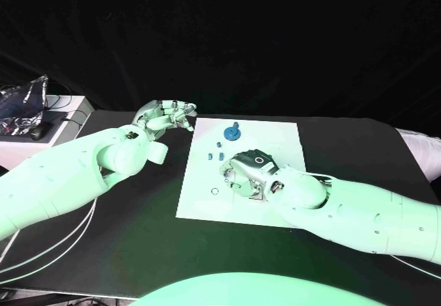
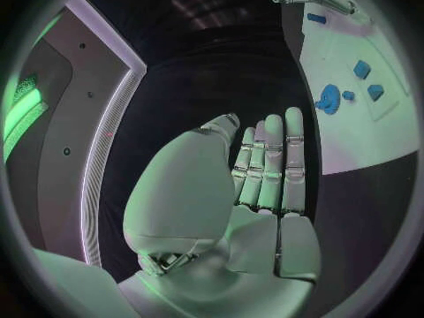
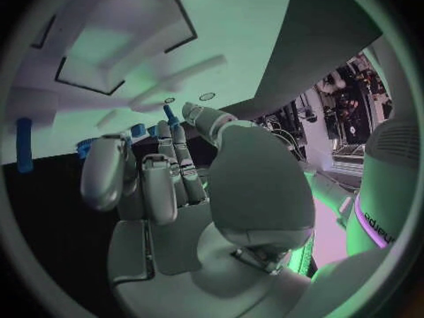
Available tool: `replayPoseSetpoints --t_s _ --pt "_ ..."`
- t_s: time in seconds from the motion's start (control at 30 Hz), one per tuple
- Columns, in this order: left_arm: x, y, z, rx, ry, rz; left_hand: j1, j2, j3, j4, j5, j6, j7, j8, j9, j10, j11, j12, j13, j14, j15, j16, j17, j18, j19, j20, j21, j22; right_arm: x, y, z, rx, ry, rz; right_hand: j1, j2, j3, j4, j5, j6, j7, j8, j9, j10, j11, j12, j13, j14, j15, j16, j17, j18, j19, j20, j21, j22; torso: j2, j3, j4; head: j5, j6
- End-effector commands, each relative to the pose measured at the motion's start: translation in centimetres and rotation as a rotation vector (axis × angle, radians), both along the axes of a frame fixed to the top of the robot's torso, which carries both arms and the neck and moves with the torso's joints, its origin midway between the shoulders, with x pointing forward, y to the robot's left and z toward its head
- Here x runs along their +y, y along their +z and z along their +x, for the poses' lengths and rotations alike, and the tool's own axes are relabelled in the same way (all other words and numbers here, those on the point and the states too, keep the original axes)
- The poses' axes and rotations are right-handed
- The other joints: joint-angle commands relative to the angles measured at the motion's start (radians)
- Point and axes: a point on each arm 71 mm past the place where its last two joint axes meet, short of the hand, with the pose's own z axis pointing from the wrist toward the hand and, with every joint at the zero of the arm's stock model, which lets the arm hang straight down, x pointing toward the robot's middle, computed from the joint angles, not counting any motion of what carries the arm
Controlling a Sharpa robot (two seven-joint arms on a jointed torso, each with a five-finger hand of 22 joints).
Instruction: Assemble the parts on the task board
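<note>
Right robot hand (image 1: 246,171) first, since it sits lowest and closest over the white task board (image 1: 276,137); its fingers are curled down toward the plate, and in the right wrist view a thin dark-blue piece (image 3: 169,113) stands up just past the fingertips, though I cannot tell whether it is pinched there or merely beside them; so whether that robot hand is clamped on anything, I cannot say. My guess is that it hovers this low because it is working a small part near the middle of the board. Just beyond it, toward the board's far end, lies a round blue gear-like part (image 1: 233,133), and between that gear and the fingers a few small blue pieces (image 1: 216,155) are strung in a loose line on the plate; a small ring (image 1: 215,190) lies on the board beside the right palm. The left robot hand (image 1: 166,116) hangs off the board's far corner, over the black surface (image 1: 120,242), fingers straight and laid close side by side (image 2: 269,162), holding nothing; it looks parked clear so the other has room, yet near enough to the gear to reach it when called on.
</note>
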Motion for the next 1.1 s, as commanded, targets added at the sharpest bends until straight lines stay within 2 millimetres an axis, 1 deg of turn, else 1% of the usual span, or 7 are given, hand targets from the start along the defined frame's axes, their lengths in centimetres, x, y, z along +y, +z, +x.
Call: replayPoseSetpoints --t_s 0.03,0.33,0.47,0.63,0.7,0.87,1.1 --pt "-0.2 0.0 0.0 0.010 -0.026 -0.012 -0.008 -0.011 0.016 -0.001 -0.001 -0.011 0.001 0.008 -0.001 -0.003 0.006 0.005 -0.002 0.015 -0.001 0.001 0.001 0.014 0.025 -0.002 0.014 0.008 -0.6 0.6 -0.1 -0.012 -0.031 0.078 0.010 -0.001 -0.006 0.001 -0.001 -0.006 0.000 -0.007 -0.001 -0.009 0.002 0.001 0.000 0.041 0.005 -0.003 -0.001 0.008 0.012 0.004 -0.004 0.109 -0.001 0.0001 -0.0016 -0.002 0.003" --pt "-0.1 -0.1 0.0 0.015 -0.030 -0.010 -0.012 -0.015 0.022 -0.001 -0.002 -0.012 0.001 0.010 -0.002 -0.004 0.006 0.006 -0.002 0.008 -0.001 -0.005 -0.001 0.013 0.026 -0.002 0.015 0.009 -3.8 2.4 1.0 0.051 -0.115 0.154 0.025 0.008 -0.015 0.007 0.016 -0.008 0.008 -0.014 -0.010 0.027 -0.005 0.016 0.009 0.040 0.000 -0.004 -0.006 0.009 0.015 0.002 -0.006 0.106 -0.003 -0.0001 -0.0042 -0.011 0.014" --pt "-0.1 -0.1 0.0 0.015 -0.029 -0.010 -0.012 -0.015 0.023 -0.001 -0.001 -0.012 0.001 0.010 -0.002 -0.004 0.006 0.007 -0.002 0.007 0.000 -0.006 -0.001 0.013 0.025 -0.002 0.015 0.009 -4.7 2.7 1.5 0.099 -0.133 0.164 0.033 0.012 -0.003 0.009 0.022 0.023 0.015 0.000 -0.007 0.066 -0.009 0.026 0.014 0.042 -0.004 -0.003 -0.003 0.007 0.019 -0.001 0.001 0.108 -0.002 -0.0005 -0.0038 -0.015 0.019" --pt "0.0 -0.2 0.0 0.016 -0.027 -0.009 -0.012 -0.015 0.024 -0.001 -0.001 -0.012 0.001 0.010 -0.002 -0.004 0.006 0.007 -0.002 0.006 0.000 -0.007 -0.001 0.013 0.025 -0.002 0.015 0.009 -5.0 2.9 1.5 0.116 -0.135 0.176 0.043 0.014 0.013 0.006 0.026 0.032 0.017 0.004 -0.008 0.094 -0.012 0.030 0.015 0.042 -0.007 -0.001 -0.002 0.006 0.022 -0.004 0.009 0.111 -0.001 0.0018 -0.0031 -0.012 0.019" --pt "0.0 -0.2 0.0 0.016 -0.028 -0.009 -0.012 -0.015 0.024 -0.001 -0.001 -0.012 0.001 0.010 -0.002 -0.004 0.006 0.007 -0.002 0.006 0.000 -0.007 -0.001 0.013 0.025 -0.002 0.015 0.009 -4.9 3.0 1.4 0.116 -0.130 0.174 0.046 0.012 0.019 0.004 0.028 0.034 0.016 0.004 -0.008 0.102 -0.013 0.030 0.016 0.043 -0.008 -0.001 -0.001 0.005 0.023 -0.005 0.014 0.113 -0.002 0.0004 -0.0014 -0.014 0.019" --pt "0.0 -0.2 0.0 0.016 -0.029 -0.010 -0.012 -0.015 0.026 -0.002 -0.001 -0.012 0.001 0.011 -0.002 -0.004 0.006 0.007 -0.002 0.004 0.000 -0.008 -0.002 0.013 0.024 -0.002 0.014 0.009 -4.7 3.0 1.4 0.112 -0.121 0.157 0.049 0.011 0.023 0.001 0.031 0.036 0.016 0.005 -0.008 0.109 -0.015 0.031 0.016 0.043 -0.009 -0.001 -0.002 0.005 0.023 -0.006 0.013 0.113 -0.001 -0.0014 -0.0020 -0.014 0.019" --pt "0.0 -0.2 0.0 0.015 -0.028 -0.010 -0.012 -0.015 0.026 -0.002 -0.001 -0.012 0.001 0.011 -0.002 -0.004 0.006 0.007 -0.002 0.004 0.000 -0.008 -0.002 0.013 0.024 -0.002 0.014 0.009 -4.3 2.9 1.4 0.100 -0.113 0.135 0.053 0.009 0.027 -0.002 0.033 0.039 0.015 0.005 -0.008 0.116 -0.016 0.031 0.016 0.043 -0.010 -0.001 -0.002 0.005 0.024 -0.006 0.014 0.113 -0.003 -0.0019 -0.0023 -0.013 0.019"
